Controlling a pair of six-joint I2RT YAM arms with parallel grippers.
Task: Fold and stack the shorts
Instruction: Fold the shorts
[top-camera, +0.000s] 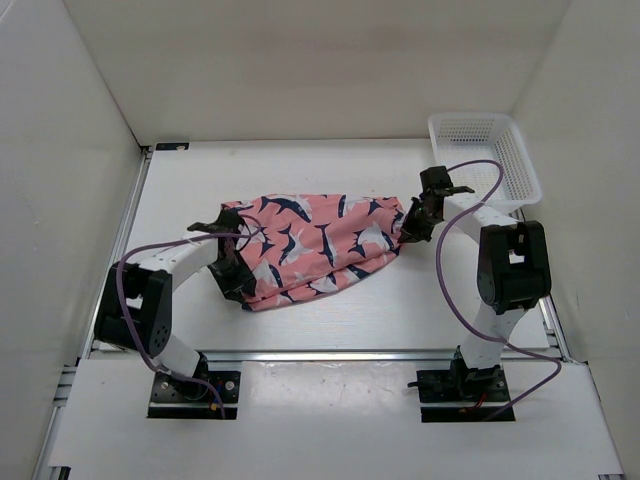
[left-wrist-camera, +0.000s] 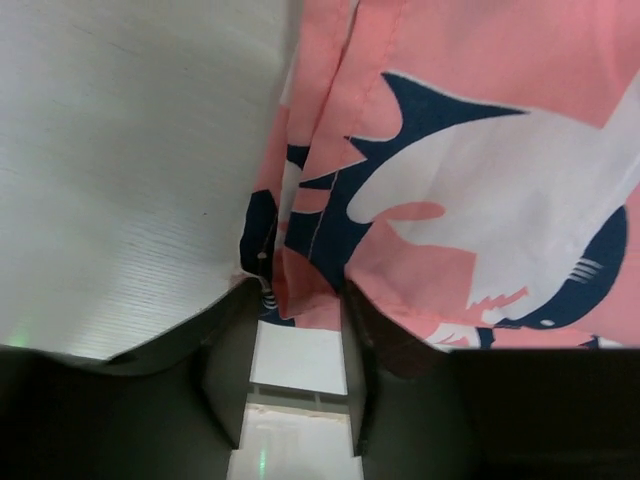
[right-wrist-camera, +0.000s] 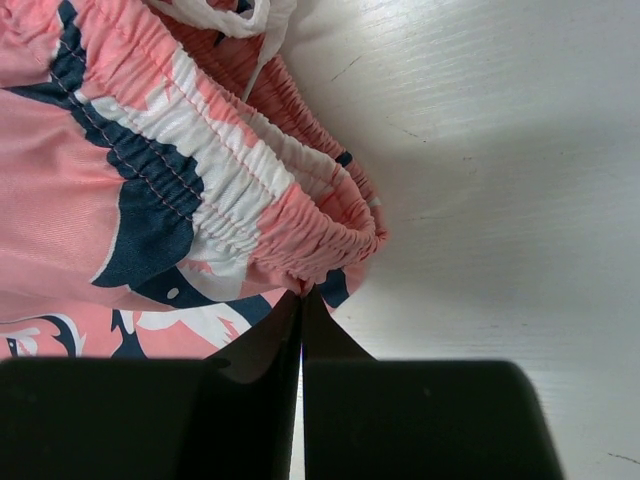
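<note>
The salmon-pink shorts (top-camera: 320, 245) with navy-and-white shark shapes lie spread across the middle of the table, stretched between both grippers. My left gripper (top-camera: 232, 275) is at their lower left corner. In the left wrist view the shorts' (left-wrist-camera: 480, 150) hem edge sits between the tips of my left gripper (left-wrist-camera: 300, 300), whose jaws stand apart, and cloth lies behind the right finger. My right gripper (top-camera: 408, 228) is at the shorts' right end. In the right wrist view it (right-wrist-camera: 302, 292) is shut on the gathered elastic waistband of the shorts (right-wrist-camera: 150, 200).
A white plastic mesh basket (top-camera: 520, 165) stands at the back right corner, just behind the right arm. White walls enclose the table on the left, back and right. A white drawstring (right-wrist-camera: 235, 20) lies by the waistband.
</note>
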